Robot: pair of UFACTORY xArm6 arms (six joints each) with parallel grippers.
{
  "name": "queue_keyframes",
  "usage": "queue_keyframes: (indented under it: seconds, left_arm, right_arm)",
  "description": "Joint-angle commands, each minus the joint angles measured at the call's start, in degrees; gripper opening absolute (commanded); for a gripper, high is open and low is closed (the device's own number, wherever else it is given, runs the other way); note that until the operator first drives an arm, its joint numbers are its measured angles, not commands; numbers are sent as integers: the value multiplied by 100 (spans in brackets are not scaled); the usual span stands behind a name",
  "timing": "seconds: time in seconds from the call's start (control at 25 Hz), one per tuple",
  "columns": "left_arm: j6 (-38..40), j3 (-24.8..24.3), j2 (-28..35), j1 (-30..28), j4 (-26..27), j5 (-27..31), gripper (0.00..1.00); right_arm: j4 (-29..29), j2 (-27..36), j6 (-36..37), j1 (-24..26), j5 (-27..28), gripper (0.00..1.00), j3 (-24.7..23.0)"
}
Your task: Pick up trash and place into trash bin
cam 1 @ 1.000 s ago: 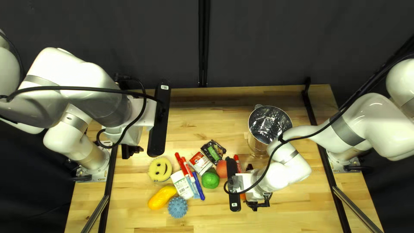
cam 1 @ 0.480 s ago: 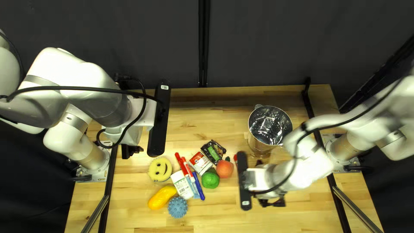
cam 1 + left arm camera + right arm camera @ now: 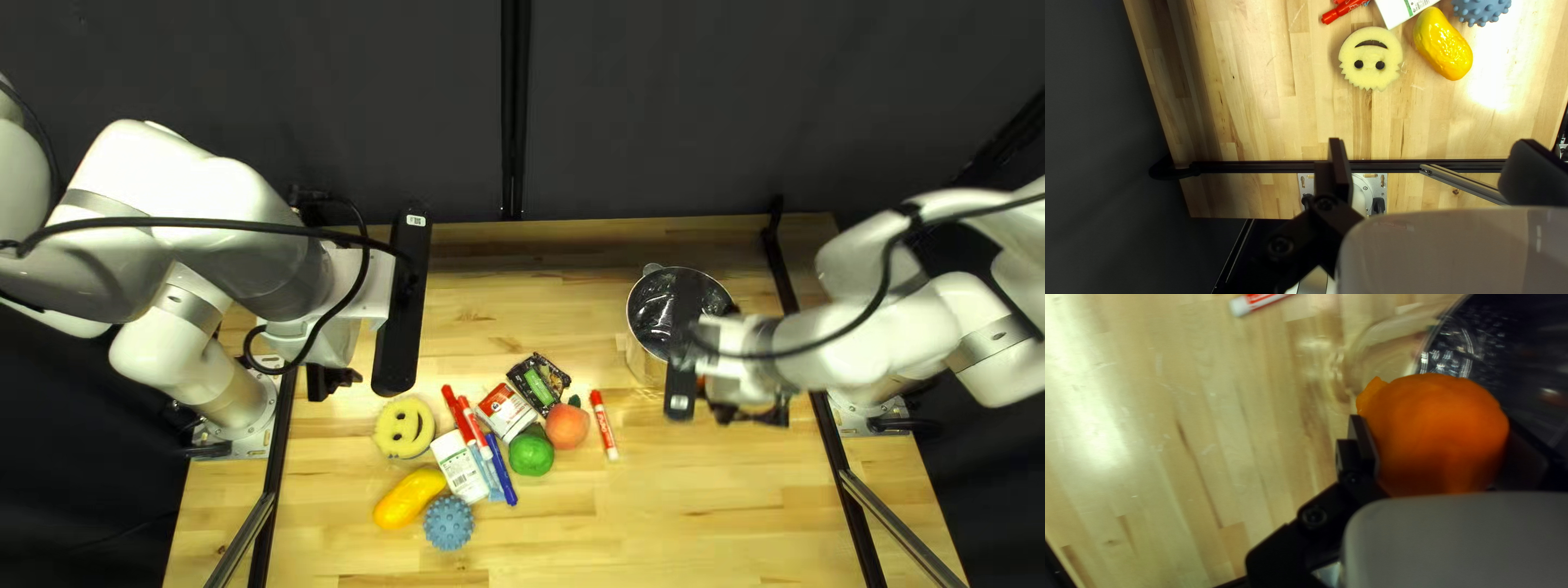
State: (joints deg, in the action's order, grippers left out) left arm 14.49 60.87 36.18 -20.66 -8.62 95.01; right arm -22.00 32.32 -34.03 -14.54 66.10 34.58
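Plump orange object (image 3: pixel 1437 441): pinched between both fingers of right gripper (image 3: pixel 1440 430), spread to its width, near round silvery bin (image 3: pixel 650 363); early release risks a drop outside. Left gripper (image 3: pixel 1432 152): wide apart, empty.

A dark curtain (image 3: pixel 653 98) hangs behind the wooden table (image 3: pixel 697 512).

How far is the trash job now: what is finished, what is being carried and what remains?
Done: nothing I can confirm; the metal bin is partly hidden, and no trash shows clearly inside.

In hand: my right pincer grips an orange lump near the bin's mouth, not yet released.

Left: likely the black wrapper and perhaps the red-and-white packet, both outside the bin. My left pincer is open.
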Motion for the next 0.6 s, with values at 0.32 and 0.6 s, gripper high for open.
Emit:
queue_keyframes:
  seconds: [0.32, 0.6]
  left_arm:
    - [0, 0, 0, 0, 0, 0, 100]
    - [0, 0, 0, 0, 0, 0, 100]
  right_arm:
    - [63, -651, 94, -197, -8, 100, 598]
    - [-421, -1928, 407, -823, -995, 100, 1331]
